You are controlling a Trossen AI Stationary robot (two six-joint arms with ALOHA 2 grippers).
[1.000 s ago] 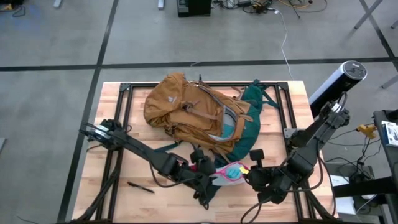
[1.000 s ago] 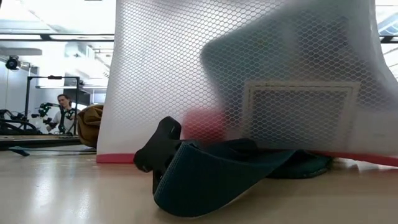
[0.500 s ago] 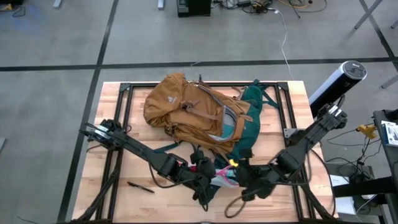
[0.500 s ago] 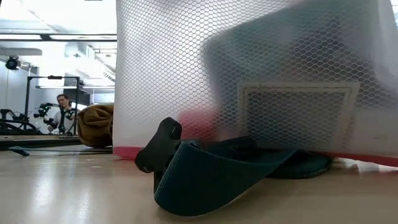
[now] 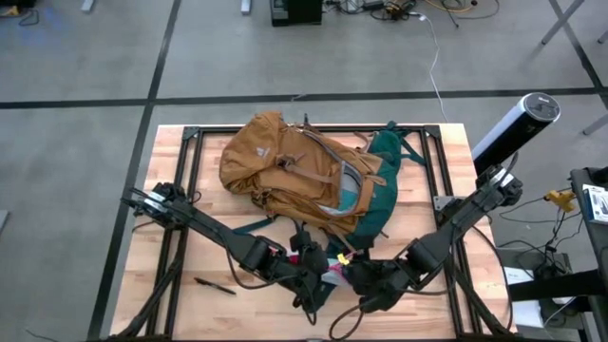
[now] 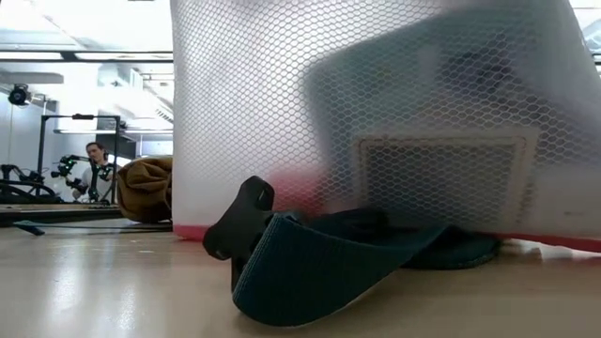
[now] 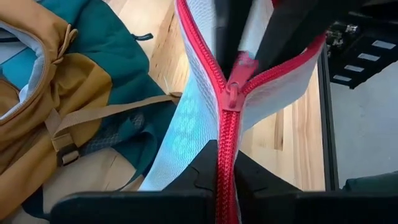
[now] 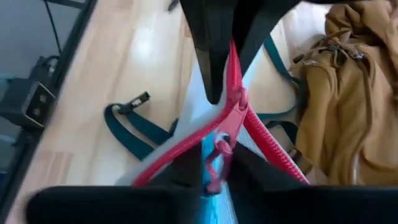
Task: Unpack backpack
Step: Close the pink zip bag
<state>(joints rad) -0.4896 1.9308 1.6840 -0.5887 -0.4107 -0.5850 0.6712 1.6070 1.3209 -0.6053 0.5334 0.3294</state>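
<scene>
At the table's near edge, the left gripper [image 5: 313, 275] had just closed on the red zipper [image 7: 227, 118] of a mesh pouch [image 6: 376, 122], while the right gripper [image 5: 359, 275] had swung in from the side and pinched the zipper's pull tab [image 8: 219, 152]; opening the pouch appeared next. Behind them the backpack [image 5: 285, 171] lay flat mid-table, long axis running diagonally from far-left toward near-right, green back panel rightward.

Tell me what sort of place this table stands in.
Probably a robotics lab or workshop: a bare grey floor marked with dark lines, loose cables running beyond the wooden table, and a person beside camera stands in the background.
</scene>
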